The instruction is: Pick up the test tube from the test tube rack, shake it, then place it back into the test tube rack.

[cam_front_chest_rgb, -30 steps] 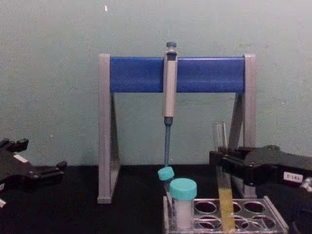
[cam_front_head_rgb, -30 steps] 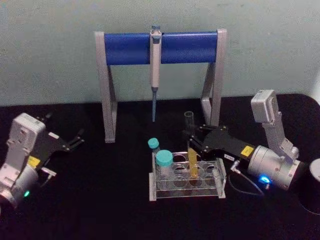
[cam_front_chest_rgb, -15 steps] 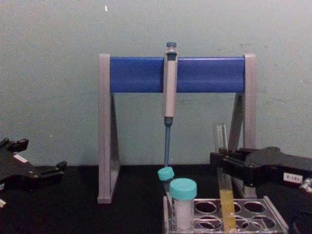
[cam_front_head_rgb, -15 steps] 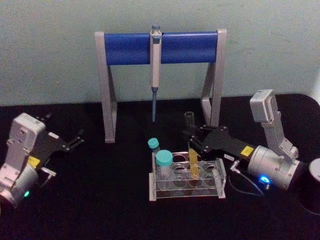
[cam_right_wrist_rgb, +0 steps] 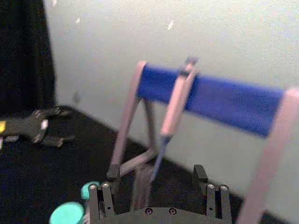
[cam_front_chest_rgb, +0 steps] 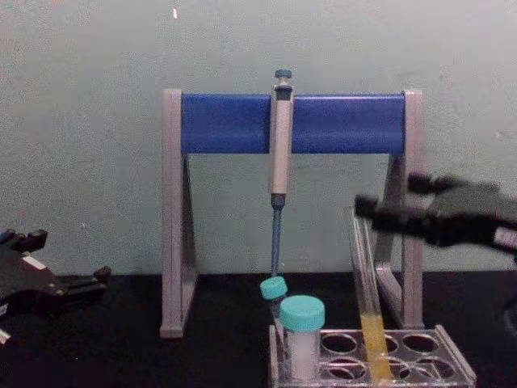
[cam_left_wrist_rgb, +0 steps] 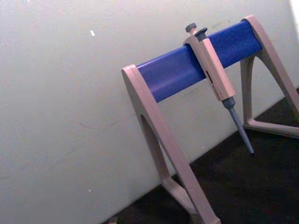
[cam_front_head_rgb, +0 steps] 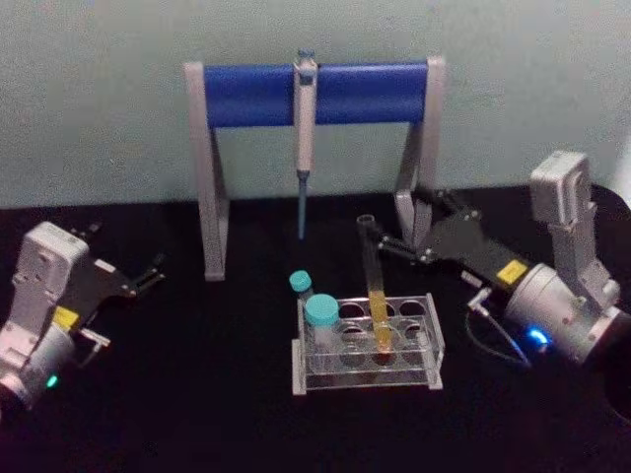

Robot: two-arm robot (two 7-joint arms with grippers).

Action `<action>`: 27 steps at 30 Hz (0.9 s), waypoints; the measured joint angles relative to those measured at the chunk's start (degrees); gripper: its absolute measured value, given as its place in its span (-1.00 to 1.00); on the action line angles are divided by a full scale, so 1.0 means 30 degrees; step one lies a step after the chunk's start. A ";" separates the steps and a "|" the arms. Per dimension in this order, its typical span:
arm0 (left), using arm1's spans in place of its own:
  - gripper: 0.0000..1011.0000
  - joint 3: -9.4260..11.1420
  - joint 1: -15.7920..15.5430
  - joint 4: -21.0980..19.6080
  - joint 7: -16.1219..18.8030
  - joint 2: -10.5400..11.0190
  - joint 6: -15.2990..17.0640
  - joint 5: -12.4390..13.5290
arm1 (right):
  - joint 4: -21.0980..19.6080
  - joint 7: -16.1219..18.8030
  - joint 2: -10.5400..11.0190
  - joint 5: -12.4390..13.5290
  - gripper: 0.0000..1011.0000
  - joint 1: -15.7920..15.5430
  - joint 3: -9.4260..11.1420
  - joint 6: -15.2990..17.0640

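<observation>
The test tube (cam_front_head_rgb: 376, 296) is standing tilted in the test tube rack (cam_front_head_rgb: 367, 345). The right pincer (cam_front_head_rgb: 386, 239) is hovering open beside its rim, gripping nothing, its yellow label unreadable. The left pincer (cam_front_head_rgb: 148, 275) is held open, empty, above the counter (cam_front_head_rgb: 197, 394).

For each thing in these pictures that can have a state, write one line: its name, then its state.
test tube: uncapped, part-filled with yellow liquid, leaning in the rack.
test tube rack: most holes empty.
right gripper: raised by the tube's top, open.
left gripper: parked at the left, open.
large vial: capped, upright in the rack.
small vial: capped, tilted.
pipette: hanging on its stand.
</observation>
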 joint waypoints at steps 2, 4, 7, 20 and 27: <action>0.98 0.0000 -0.0001 0.0001 0.0001 0.0000 0.0000 0.0001 | -0.0658 -0.0627 0.0000 -0.0353 0.98 -0.0354 0.0363 -0.0107; 0.98 0.0001 -0.0001 0.0001 0.0001 0.0000 0.0000 0.0000 | -0.0944 -0.0994 -0.0050 -0.0637 0.98 -0.0497 0.0540 -0.0015; 0.98 0.0000 -0.0001 0.0001 0.0000 0.0001 0.0000 0.0000 | -0.1030 -0.1289 -0.0189 -0.0824 0.98 -0.0591 0.0729 0.0087; 0.98 -0.0001 -0.0001 0.0006 0.0000 0.0000 0.0000 0.0001 | -0.1594 -0.4674 -0.1451 -0.1760 0.98 -0.1679 0.2672 0.1111; 0.98 -0.0001 -0.0001 0.0006 0.0001 0.0000 0.0000 0.0000 | -0.1459 -0.5760 -0.1719 -0.2569 0.98 -0.1696 0.2854 0.3327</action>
